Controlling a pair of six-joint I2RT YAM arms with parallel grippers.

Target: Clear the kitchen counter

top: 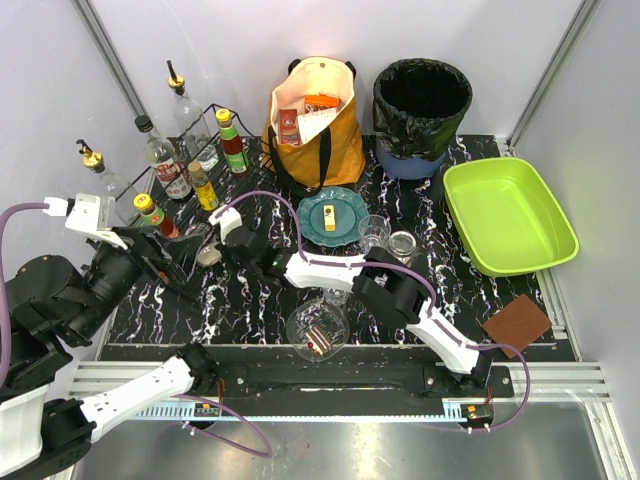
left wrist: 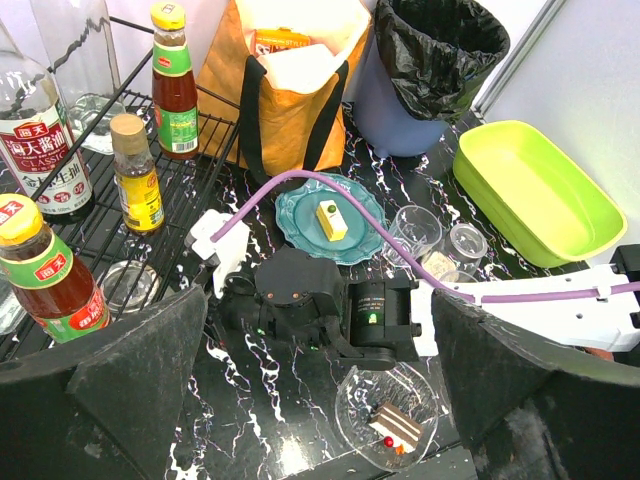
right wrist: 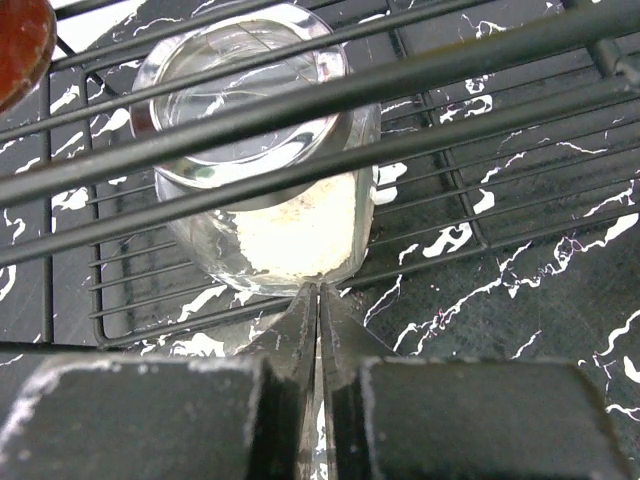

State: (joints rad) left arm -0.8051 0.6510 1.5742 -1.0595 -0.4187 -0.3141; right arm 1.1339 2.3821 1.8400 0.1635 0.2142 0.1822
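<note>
The kitchen counter (top: 250, 310) is black with white veins. My right arm reaches left across it to the black wire rack (top: 185, 205). My right gripper (right wrist: 318, 292) is shut and empty. Its tips touch the lower edge of a small glass jar (right wrist: 265, 190) of white powder that sits on the rack's wires; the jar also shows from above (top: 208, 256). My left gripper (left wrist: 320, 400) is wide open and empty, held above the counter and my right wrist. A glass dish with a cake slice (left wrist: 388, 420) lies below it near the front edge.
On the counter are a teal plate with a small piece of yellow cake, two glasses (top: 373, 232), an orange tote bag (top: 312, 120), a black-lined bin (top: 420, 105), a lime-green tray (top: 505, 215) and a brown pad (top: 517, 323). Several sauce bottles (left wrist: 172, 80) stand on the rack.
</note>
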